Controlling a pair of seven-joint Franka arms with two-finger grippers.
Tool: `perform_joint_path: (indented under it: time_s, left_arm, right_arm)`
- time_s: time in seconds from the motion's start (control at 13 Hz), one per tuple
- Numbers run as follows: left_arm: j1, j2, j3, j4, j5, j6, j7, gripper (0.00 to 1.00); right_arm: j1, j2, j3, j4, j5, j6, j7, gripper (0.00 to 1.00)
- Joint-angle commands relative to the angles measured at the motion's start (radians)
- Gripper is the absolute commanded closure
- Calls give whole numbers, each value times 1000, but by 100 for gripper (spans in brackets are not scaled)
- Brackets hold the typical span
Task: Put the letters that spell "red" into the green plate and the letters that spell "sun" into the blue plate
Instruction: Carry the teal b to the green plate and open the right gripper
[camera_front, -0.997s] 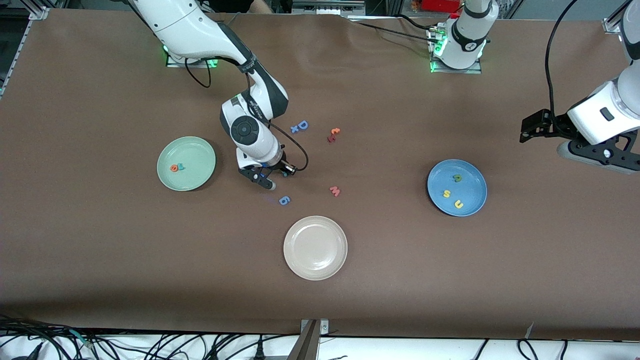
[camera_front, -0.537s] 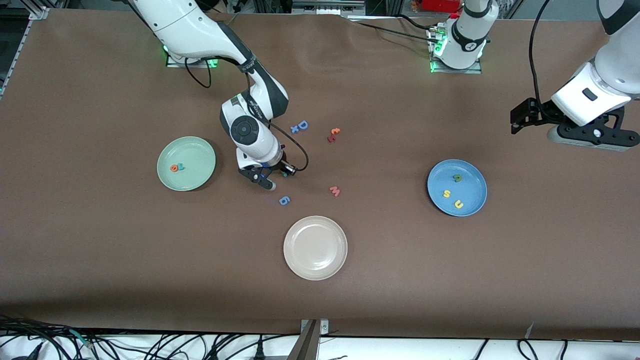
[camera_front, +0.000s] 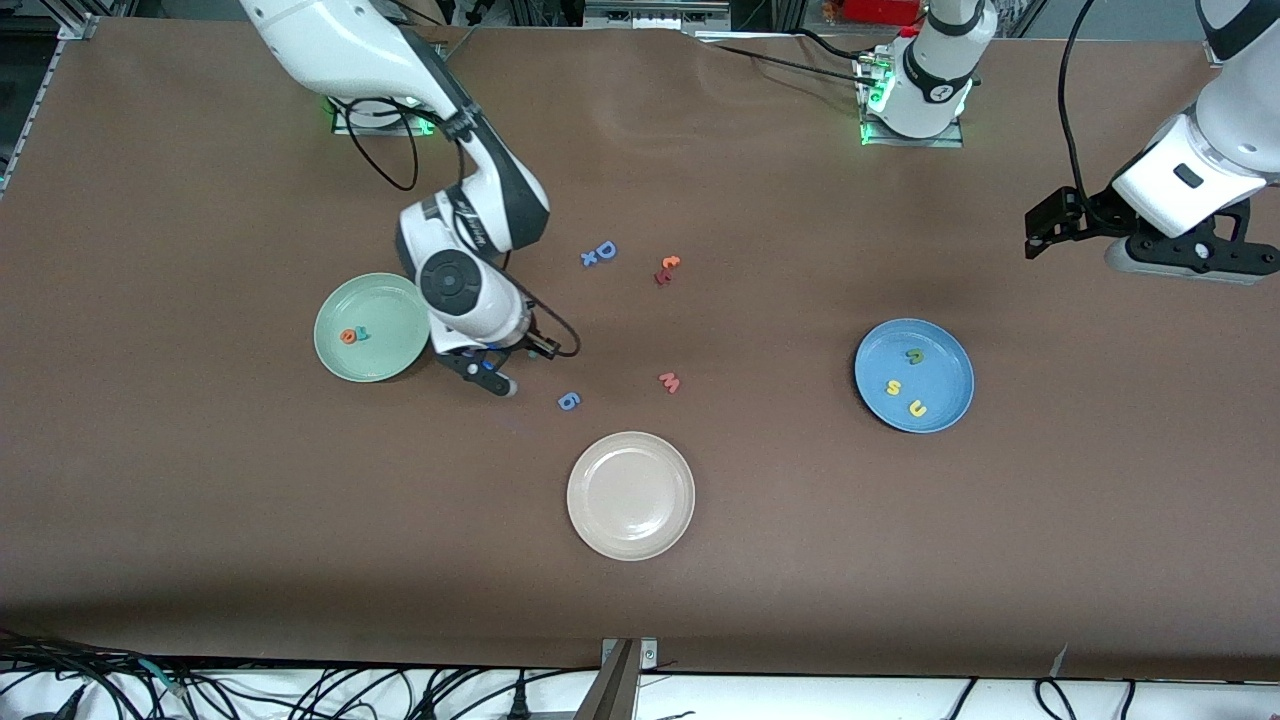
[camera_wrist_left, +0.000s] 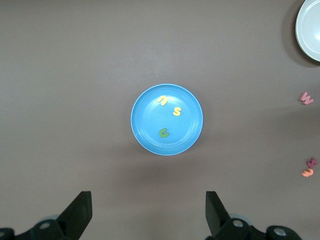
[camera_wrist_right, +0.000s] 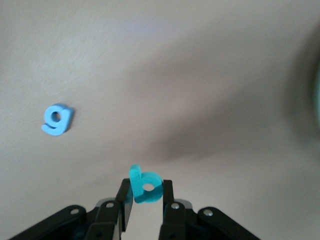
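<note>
Your right gripper pinches the teal d between nearly shut fingers, over the table just beside the green plate; so thin a pinch could let it twist or drop short of the rim. Green plate holds the orange e and teal r; blue plate holds s, u, n; cream plate holds nothing. Your left gripper waits wide open, holding nothing, over the table's left-arm end.
</note>
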Motion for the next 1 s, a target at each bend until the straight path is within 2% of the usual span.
perform_joint_path:
  time_s: [0.0, 0.15, 0.38, 0.54, 0.77, 0.84, 0.92]
  left_arm:
    - [9, -25, -4, -27, -21, 21, -2, 0]
    - [31, -24, -7, -26, -22, 19, 0, 0]
    - [46, -2, -14, 3, -22, -11, -2, 0]
    - [72, 1, -53, 14, -22, -14, -3, 0]
    - [74, 2, -54, 23, -21, -28, -3, 0]
    - [71, 2, -54, 25, -21, -30, -3, 0]
    - [72, 4, -54, 26, -21, -30, -3, 0]
  right_arm:
    - [-6, -70, -126, -21, 3, -144, -232, 90]
    - [-6, -98, -212, -49, 4, -202, -382, 91]
    - [-7, -115, -283, -191, 13, -122, -520, 91]
    - [-7, -115, -288, -328, 15, 64, -560, 90]
    - [-9, -98, -288, -365, 15, 109, -574, 89]
    - [-12, -95, -288, -368, 17, 108, -591, 85]
    - [-29, -95, -288, -368, 15, 108, -603, 71]
